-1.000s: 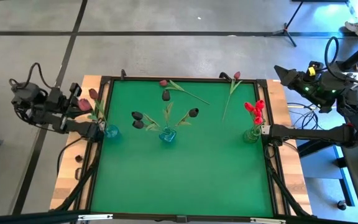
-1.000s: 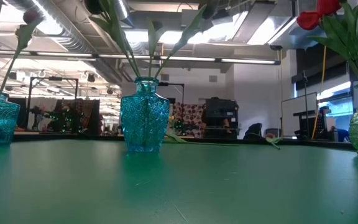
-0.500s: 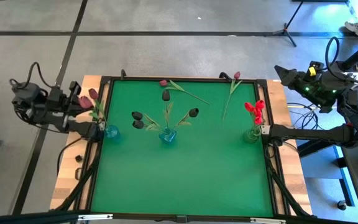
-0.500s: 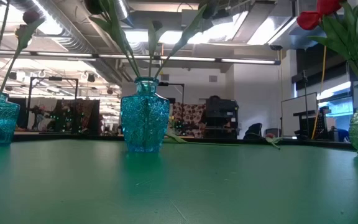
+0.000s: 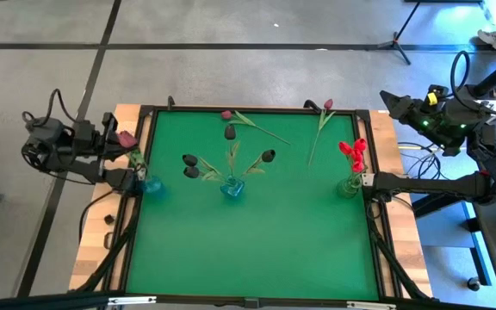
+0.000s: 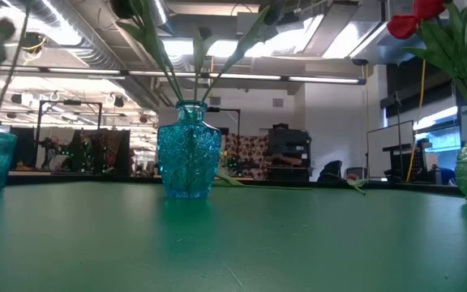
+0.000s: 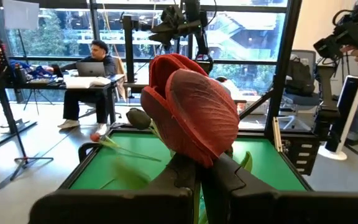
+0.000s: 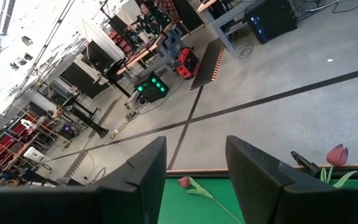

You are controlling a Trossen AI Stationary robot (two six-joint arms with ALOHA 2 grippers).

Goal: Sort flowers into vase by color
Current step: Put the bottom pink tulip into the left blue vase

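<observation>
Left tool (image 5: pixel 117 148) clamped shut on a pink-maroon tulip (image 7: pixel 191 107) beside the teal vase (image 5: pixel 151 183); pulling sideways could topple it.

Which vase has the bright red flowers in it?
The clear vase at the table's right edge. Its flowers are bright red; the two blue vases hold darker ones.
</observation>
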